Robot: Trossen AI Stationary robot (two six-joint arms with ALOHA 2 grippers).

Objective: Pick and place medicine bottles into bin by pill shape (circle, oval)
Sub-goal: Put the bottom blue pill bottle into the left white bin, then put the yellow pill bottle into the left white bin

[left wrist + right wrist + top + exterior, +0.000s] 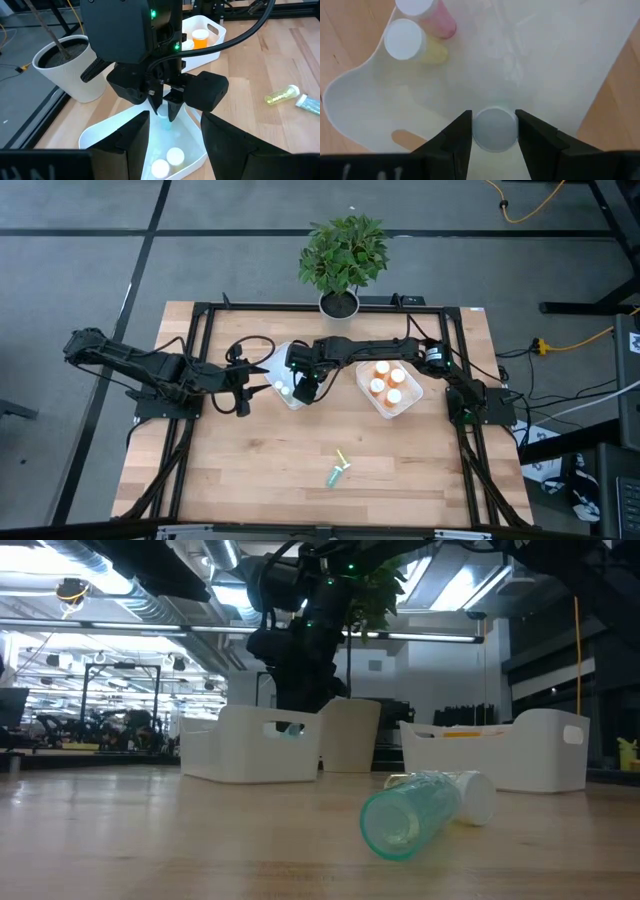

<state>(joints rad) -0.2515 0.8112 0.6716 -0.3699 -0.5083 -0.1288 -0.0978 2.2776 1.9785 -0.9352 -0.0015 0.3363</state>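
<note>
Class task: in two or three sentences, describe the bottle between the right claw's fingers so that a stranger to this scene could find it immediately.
Start at the potted plant at the table's far edge; just in front of it sits the left white tray. The right claw reaches down into that tray around a white-capped bottle. Unlike the two capped bottles standing free nearby, this one sits between dark fingers.

You have four orange bottles (387, 383) standing upright, white caps up, in the right bin (409, 406), and two capped ones (283, 388) upright in the left bin (276, 359), where a pale teal bottle (493, 129) sits between dark fingers. On the bare table a teal bottle (334, 476) and a yellow-green bottle (342, 458) lie on their sides, near each other.
</note>
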